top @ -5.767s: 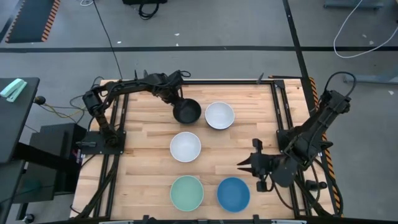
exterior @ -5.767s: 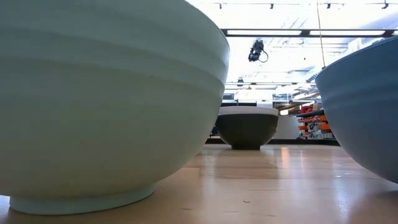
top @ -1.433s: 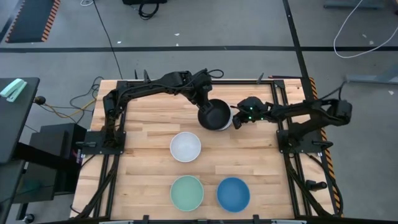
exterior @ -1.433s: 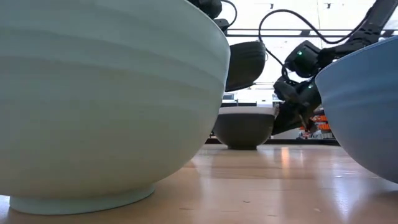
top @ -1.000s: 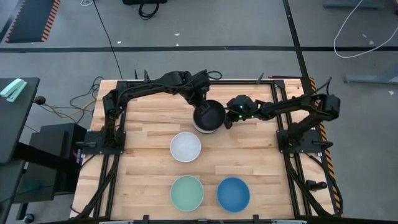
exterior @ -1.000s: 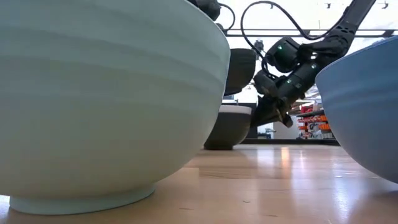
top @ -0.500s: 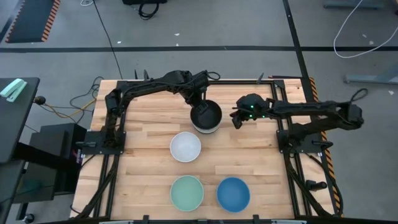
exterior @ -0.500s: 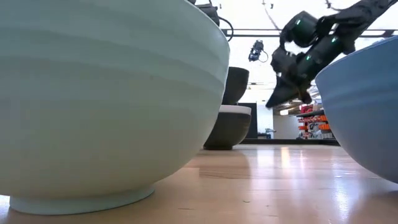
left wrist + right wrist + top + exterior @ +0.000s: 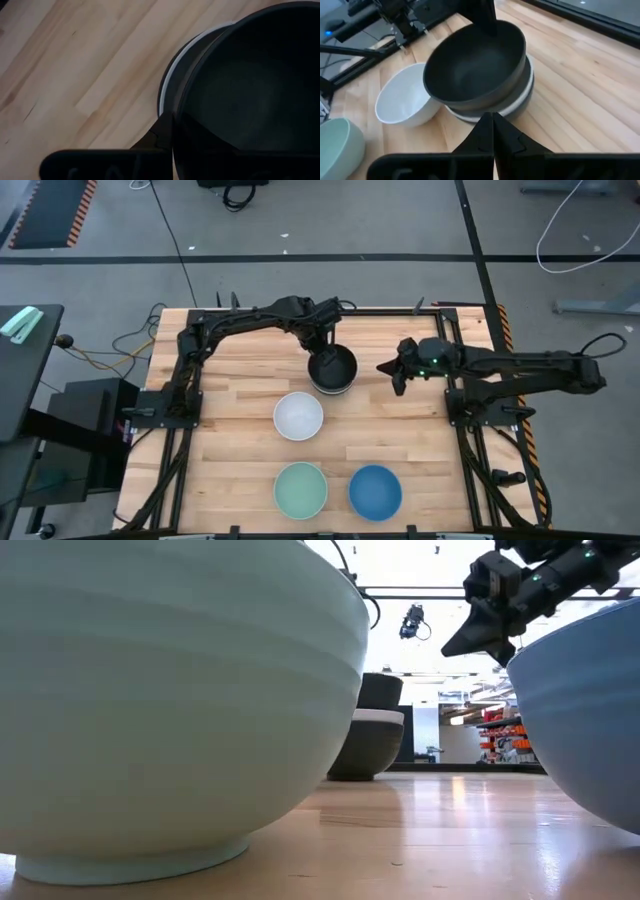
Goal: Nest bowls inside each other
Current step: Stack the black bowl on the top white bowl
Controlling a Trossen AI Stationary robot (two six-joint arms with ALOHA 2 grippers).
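A black bowl (image 9: 333,366) sits tilted on top of a stack (image 9: 520,95): under it is a white bowl (image 9: 517,102), which sits in another black bowl (image 9: 372,750) on the table. My left gripper (image 9: 322,347) is shut on the top black bowl's rim. My right gripper (image 9: 387,368) is shut and empty. It hovers to the right of the stack, above the table. A second white bowl (image 9: 298,416), a mint green bowl (image 9: 301,489) and a blue bowl (image 9: 375,492) stand apart on their bases. My left gripper holds the top black bowl by its rim, on the bowl's far-left side (image 9: 488,27). One finger (image 9: 161,131) is outside the wall; the other is inside, dark against the bowl. The fingers come from above, slanting. The bowl is tilted, its underside in the white bowl.
The mint bowl (image 9: 170,700) and the blue bowl (image 9: 590,720) stand near the table's front edge. A black metal frame (image 9: 455,350) runs along the table's sides. Bare wood lies between the stack and the right frame.
My right gripper has moved in toward the stack and has come down. My left gripper has moved to the right and up, and the black bowl now sits on the white bowl, still tilted.
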